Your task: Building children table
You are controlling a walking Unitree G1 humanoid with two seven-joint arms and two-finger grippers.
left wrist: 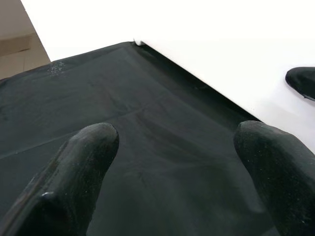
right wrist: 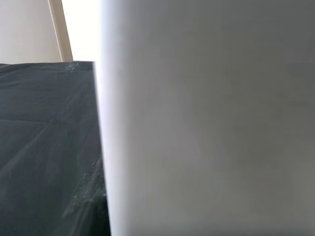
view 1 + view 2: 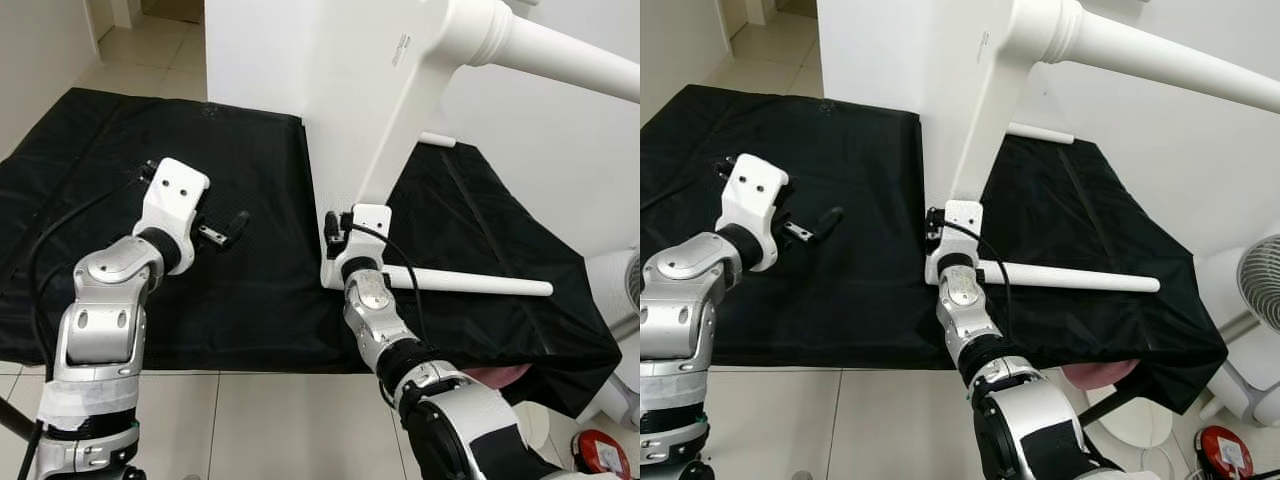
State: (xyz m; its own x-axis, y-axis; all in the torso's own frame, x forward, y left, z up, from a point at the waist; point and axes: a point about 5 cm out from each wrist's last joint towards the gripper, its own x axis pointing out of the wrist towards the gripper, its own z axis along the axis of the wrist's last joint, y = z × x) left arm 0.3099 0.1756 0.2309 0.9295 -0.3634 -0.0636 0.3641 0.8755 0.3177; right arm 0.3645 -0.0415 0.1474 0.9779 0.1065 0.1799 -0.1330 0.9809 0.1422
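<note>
- Fingers [image 1: 88,162] of the left gripper [image 3: 222,230] stand wide apart with nothing between them, hovering over the black cloth [image 3: 250,280] just beside the tabletop.
- Right gripper [image 3: 335,232] sits close against the lower edge of the white tabletop [image 3: 330,90]; whether its fingers are parted or closed cannot be told, since the white panel blocks the right wrist view.
- Tabletop stands on its edge on the cloth, its face upright.
- One fitted table leg [image 3: 560,55] juts out from the panel toward the robot's right, long axis near level.
- Another white leg [image 3: 470,284] lies flat on the cloth by the panel's base, pointing right.
- Tiled floor [image 3: 270,420] borders the cloth.
</note>
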